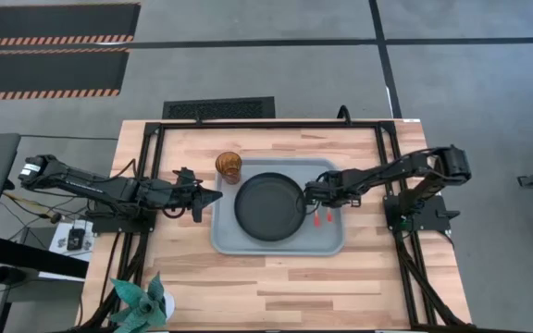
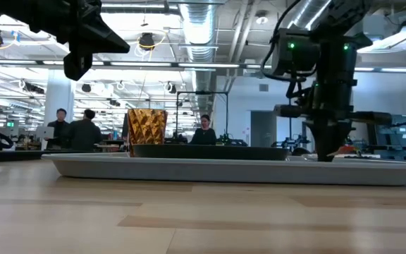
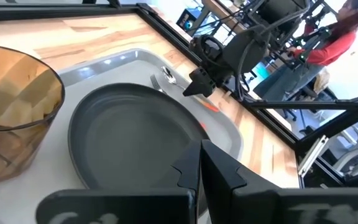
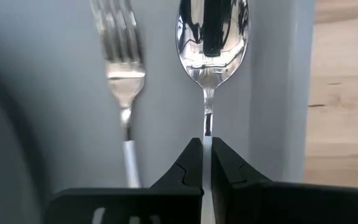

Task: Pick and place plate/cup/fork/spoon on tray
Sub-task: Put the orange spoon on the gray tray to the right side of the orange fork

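Tray (image 1: 228, 242): light grey-blue, lies flat at the middle of the wooden worktop (image 1: 276, 287), between the two arms.
Plate (image 1: 268, 207): round, matte black, sits in the middle of the tray and fills much of it.
Cup (image 1: 229, 167): amber, textured glass, stands upright in the tray's far left corner, just beside the plate's rim.
Fork (image 4: 123, 68): lies flat on the tray floor to the right of the plate, between the plate and the spoon, tines pointing the same way as the spoon's bowl.
Spoon (image 4: 211, 43): lies on the tray floor alongside the fork, next to the tray's right rim; the bowl faces up and is shiny.
Right tool (image 1: 316, 204): low over the tray's right part, just right of the plate; its two fingers are clenched on the thin neck of the spoon, below the bowl. In the low view the fingertips reach down to the tray.
Left tool (image 1: 213, 195): clenched with nothing between its fingers; it hangs above the worktop at the tray's left edge, pointing toward the plate, well above the surface in the low view.
Handles: two short red-orange marks show on the tray just near of the right tool.
Plant (image 1: 143, 302): green, at the near left corner of the worktop.
Room behind: several people (image 2: 75, 128) show far off in the low view.
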